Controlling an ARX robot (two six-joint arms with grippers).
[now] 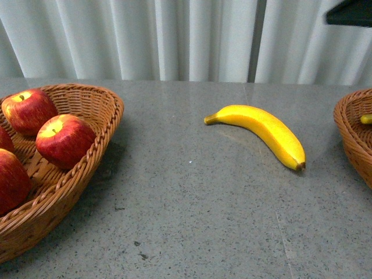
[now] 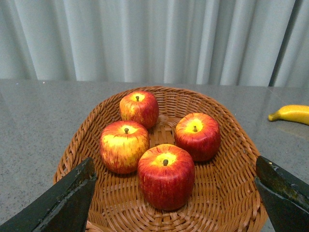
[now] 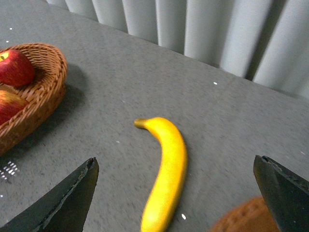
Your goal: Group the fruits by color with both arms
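Four apples [image 2: 166,176] in one basket [image 2: 227,193]; one banana [image 1: 261,129] on the table [image 1: 192,221].

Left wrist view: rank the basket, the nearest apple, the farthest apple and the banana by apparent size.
1. wicker basket
2. nearest apple
3. farthest apple: looks smaller, but sits further off, so true size may match.
4. banana: smallest here, yet far away and cut off by the frame edge.
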